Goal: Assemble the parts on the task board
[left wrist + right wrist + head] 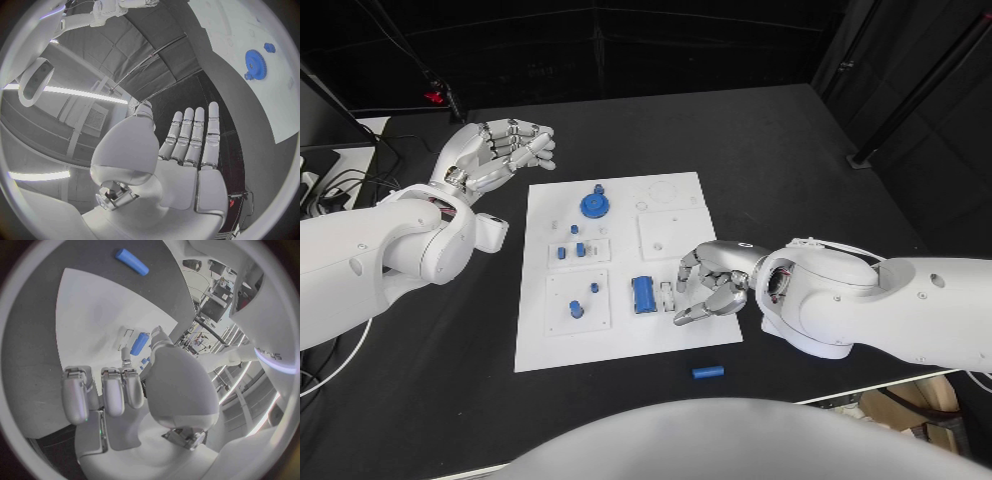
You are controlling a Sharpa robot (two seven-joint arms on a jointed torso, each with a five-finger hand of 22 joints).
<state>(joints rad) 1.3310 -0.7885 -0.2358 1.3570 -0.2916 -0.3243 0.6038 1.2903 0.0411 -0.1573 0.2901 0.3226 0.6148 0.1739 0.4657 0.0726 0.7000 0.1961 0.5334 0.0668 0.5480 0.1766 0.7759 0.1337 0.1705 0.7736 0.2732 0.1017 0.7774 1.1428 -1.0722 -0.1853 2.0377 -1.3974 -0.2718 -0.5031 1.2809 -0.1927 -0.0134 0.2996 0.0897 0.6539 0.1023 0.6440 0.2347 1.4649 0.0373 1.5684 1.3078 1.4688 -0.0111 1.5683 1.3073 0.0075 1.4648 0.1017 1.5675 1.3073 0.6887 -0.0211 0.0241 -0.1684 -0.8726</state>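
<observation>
The task board [625, 345] lies flat in the middle of the black worktop [776, 140]. The right hand [708, 282] hangs over the board's 4 o'clock side, its fingers curled in and holding nothing that I can see. Right beside its fingertips lies a long blue block [643, 294]. The left hand [511, 148] is up at the board's 10 o'clock corner, off the board, with its fingers close together and empty.

What could go wrong? The curled fingers are very close to the long blue block. I think they could bump it and push it out of its spot. One small blue tube [708, 373] lies on the worktop at 5 o'clock, off the board and near the edge. It is round, so a knock from the arm could roll it off.

Count: one board, one blue gear [594, 205] at 12 o'clock, one long block, one loose tube, and about five tiny blue pegs [578, 248] on the left half. Two hands.
</observation>
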